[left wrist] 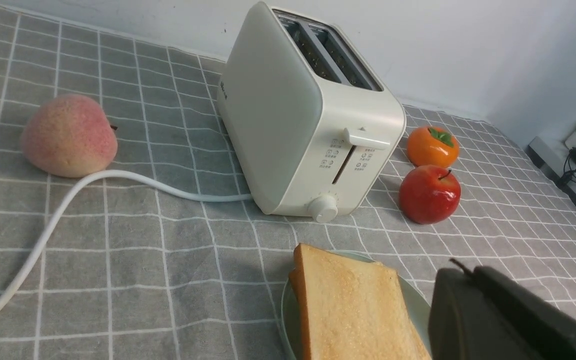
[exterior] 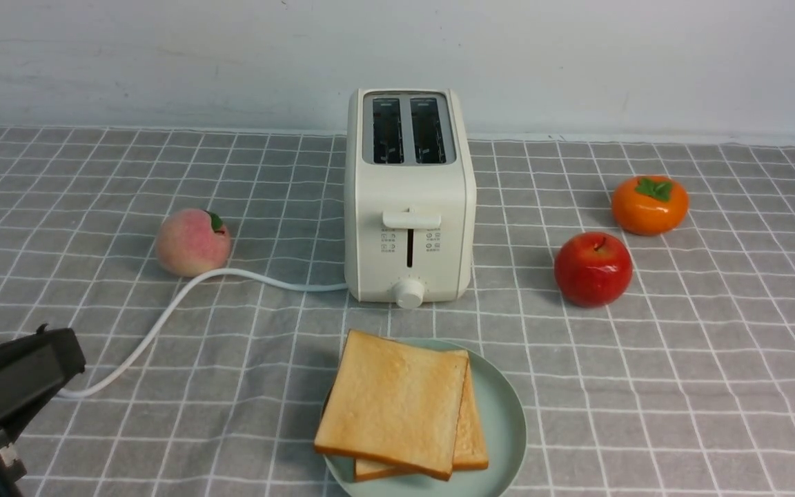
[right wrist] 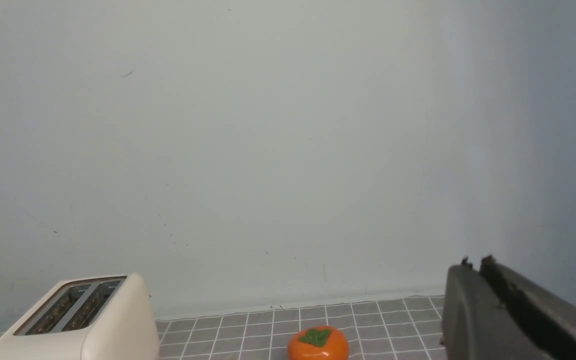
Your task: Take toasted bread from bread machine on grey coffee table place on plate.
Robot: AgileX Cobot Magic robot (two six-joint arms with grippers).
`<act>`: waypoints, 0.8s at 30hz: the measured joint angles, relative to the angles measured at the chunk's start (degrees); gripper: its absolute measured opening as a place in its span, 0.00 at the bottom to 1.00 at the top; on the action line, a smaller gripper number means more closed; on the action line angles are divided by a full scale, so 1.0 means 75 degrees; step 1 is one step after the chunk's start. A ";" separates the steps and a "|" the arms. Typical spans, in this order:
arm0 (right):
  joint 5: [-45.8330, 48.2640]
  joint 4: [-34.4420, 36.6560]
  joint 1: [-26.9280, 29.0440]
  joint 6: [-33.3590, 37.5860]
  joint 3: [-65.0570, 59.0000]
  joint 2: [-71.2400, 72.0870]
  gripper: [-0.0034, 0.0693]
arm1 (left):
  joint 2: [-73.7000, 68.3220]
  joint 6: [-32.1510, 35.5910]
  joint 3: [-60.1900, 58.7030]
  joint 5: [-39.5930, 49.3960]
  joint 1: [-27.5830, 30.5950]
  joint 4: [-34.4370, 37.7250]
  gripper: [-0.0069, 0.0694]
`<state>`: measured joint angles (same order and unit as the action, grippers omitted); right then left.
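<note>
A cream-white two-slot toaster stood mid-frame on the grey checked cloth table. At the bottom edge, two square toast slices lay stacked on a round mint-green plate. A pink peach sat left, a red apple and orange persimmon right.

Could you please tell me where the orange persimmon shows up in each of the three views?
Front view: the persimmon sits right of the toaster, behind the apple.
Left wrist view: the persimmon lies just beyond the apple, off the toaster's lever face.
Right wrist view: the persimmon is partly cut off by the frame edge, apart from the toaster.
Shared landmark: the toaster, in all three.
</note>
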<state>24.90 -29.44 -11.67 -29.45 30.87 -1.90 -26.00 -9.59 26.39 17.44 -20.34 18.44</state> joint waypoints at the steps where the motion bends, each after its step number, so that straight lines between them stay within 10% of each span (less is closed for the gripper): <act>1: 0.0000 -0.0007 0.0000 0.0000 0.0000 0.0000 0.08 | 0.0000 0.0000 0.0000 0.0000 0.0000 0.0000 0.09; 14: -0.0008 -0.0023 0.0000 0.0000 0.0000 0.0000 0.10 | 0.0728 0.0605 -0.1015 -0.1020 0.0081 -0.0383 0.10; 24: -0.0015 -0.0023 0.0000 0.0000 -0.0008 0.0000 0.12 | 0.3505 0.0692 -0.3651 -0.1305 0.1852 -0.0921 0.11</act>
<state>24.79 -29.61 -11.67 -29.45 30.81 -1.90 0.28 -4.40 -0.99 7.66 -6.45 11.54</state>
